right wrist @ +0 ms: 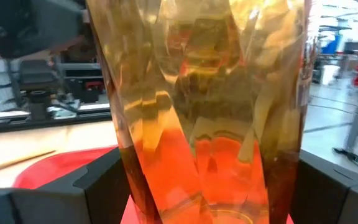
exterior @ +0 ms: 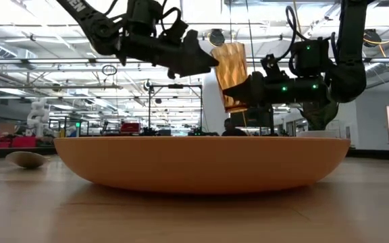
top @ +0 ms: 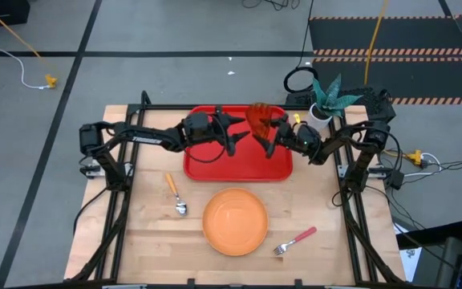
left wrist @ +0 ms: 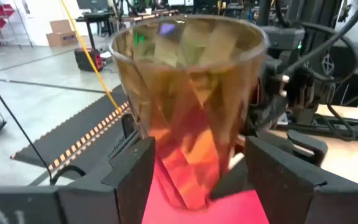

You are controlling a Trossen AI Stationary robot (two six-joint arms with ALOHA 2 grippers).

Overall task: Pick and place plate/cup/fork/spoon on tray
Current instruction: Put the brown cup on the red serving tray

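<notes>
The amber cup is upright in the air over the red tray. My right gripper comes from the table's right and is shut on it. My left gripper comes from the left and is open; its fingers stand on either side of the cup's upper part. I cannot tell whether they touch it. The orange plate lies flat near the front. The spoon lies to its left and the fork to its right. My right gripper pinches the cup's lower wall between its two fingers, one on each side. The fingers come about level from the table's right side. The cup stands upright, mouth up, lifted clear of the tray.
A white pot with a green plant stands just past the tray's far right corner, close to the right arm. Bare wood lies around the plate. In the low view the plate fills the foreground.
</notes>
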